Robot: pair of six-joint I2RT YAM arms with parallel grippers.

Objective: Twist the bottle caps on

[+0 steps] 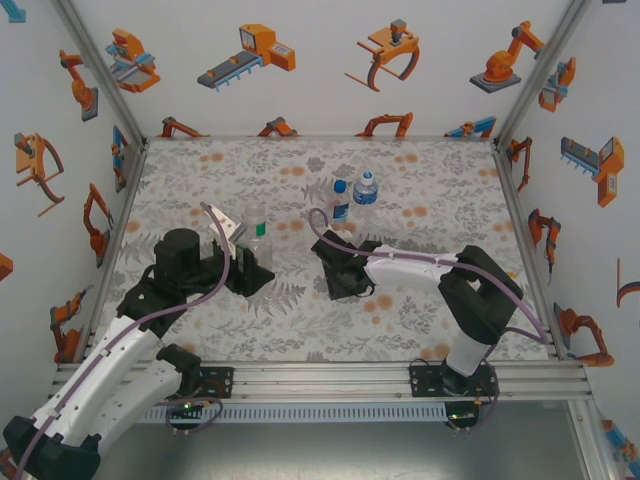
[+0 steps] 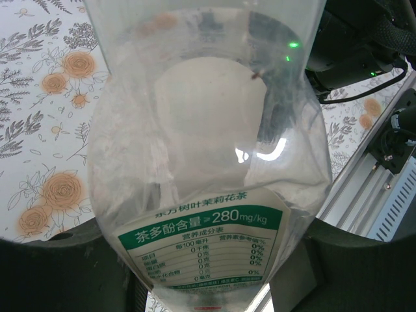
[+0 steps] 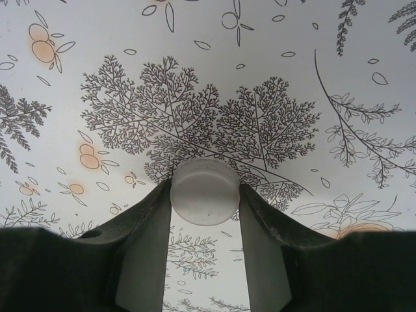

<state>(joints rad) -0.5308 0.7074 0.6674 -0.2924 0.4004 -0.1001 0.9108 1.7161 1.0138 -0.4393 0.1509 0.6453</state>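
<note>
While left claw (image 1: 252, 266) grips the slim bottle (image 2: 208, 162), right claw (image 3: 205, 209) pinches the white cap (image 3: 205, 190) (wrist view).

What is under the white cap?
Floral tabletop all around the cap, which the right end effector pinches. The patch directly beneath is covered, so contact can't be judged.

- Robotics lab test cell, enclosed by aluminium extrusion frame (image 1: 100, 70).
- White wall panels (image 1: 310, 100) printed with robot-arm cartoons.
- Left arm (image 1: 110, 370) and right arm (image 1: 410, 268) bolted to slotted rail (image 1: 320, 378) at floral table cover (image 1: 420, 190).
</note>
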